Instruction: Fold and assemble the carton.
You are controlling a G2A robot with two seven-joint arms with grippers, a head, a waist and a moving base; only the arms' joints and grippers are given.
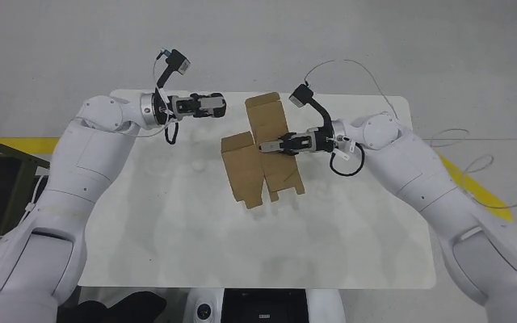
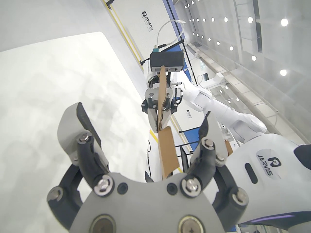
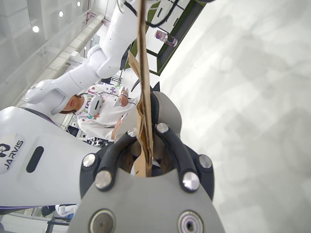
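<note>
Over the far middle of the white table point(image 1: 161, 242), the right gripper point(image 1: 262, 148) is clamped on a flattened brown carton point(image 1: 242, 174), while the left gripper point(image 1: 221, 103) hovers near it, spread wide and empty.

The top camera sits high above the arms and looks down on the white bench point(image 1: 161, 242), far enough off to take in all its corners. The arms enter from 8 and 4 o'clock, and the carton point(image 1: 242, 174) lies near centre. Each wrist camera rides just behind its own tool, sighting along the fingers from very close. The left one faces past the left tool point(image 1: 220, 103) across the bench to the right tool point(image 1: 262, 148) and the carton edge-on. The right one faces back along that edge toward the left arm. All three views share the carton and the bench top.
</note>
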